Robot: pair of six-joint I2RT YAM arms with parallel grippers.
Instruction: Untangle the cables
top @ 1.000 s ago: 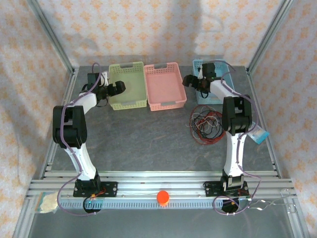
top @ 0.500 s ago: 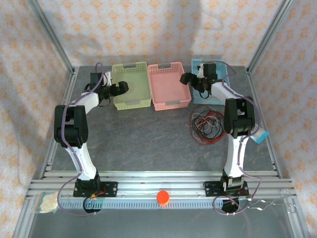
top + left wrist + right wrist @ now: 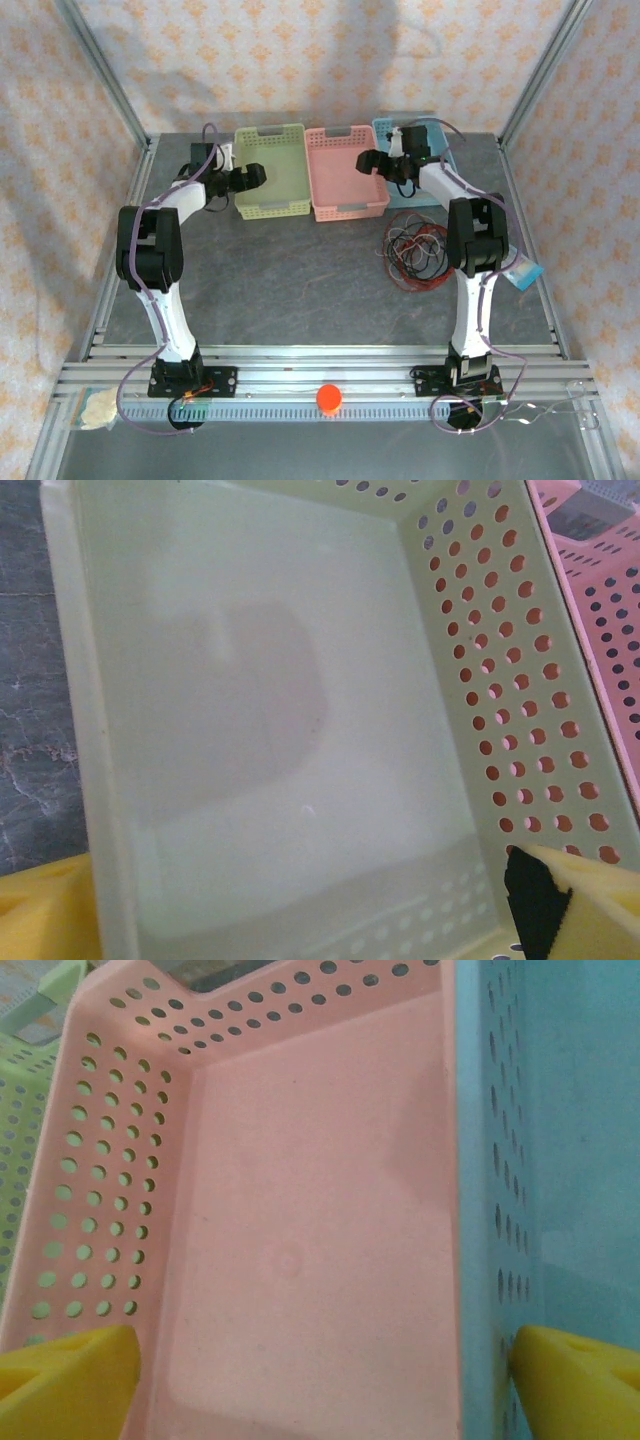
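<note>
The cables (image 3: pixel 418 252), thin red, black and pale wires in a loose tangled coil, lie on the grey table beside the right arm's upright link. Neither gripper touches them. My left gripper (image 3: pixel 252 177) is open at the left rim of the green basket (image 3: pixel 275 210). In the left wrist view its yellow fingertips (image 3: pixel 585 905) sit spread over the basket's empty floor (image 3: pixel 300 730). My right gripper (image 3: pixel 368 162) hovers open over the pink basket (image 3: pixel 350 210). Its yellow fingertips (image 3: pixel 70 1380) straddle the pink floor (image 3: pixel 320 1210), with nothing between them.
A blue basket (image 3: pixel 388 127) stands against the pink one's right side, its wall (image 3: pixel 570 1110) close to my right finger. A teal packet (image 3: pixel 522 272) lies at the table's right edge. An orange ball (image 3: pixel 329 398) rests on the front rail.
The green and pink baskets have slid a little to the right. My left gripper followed to the right, and my right gripper shifted left over the pink basket. The cables have not moved.
</note>
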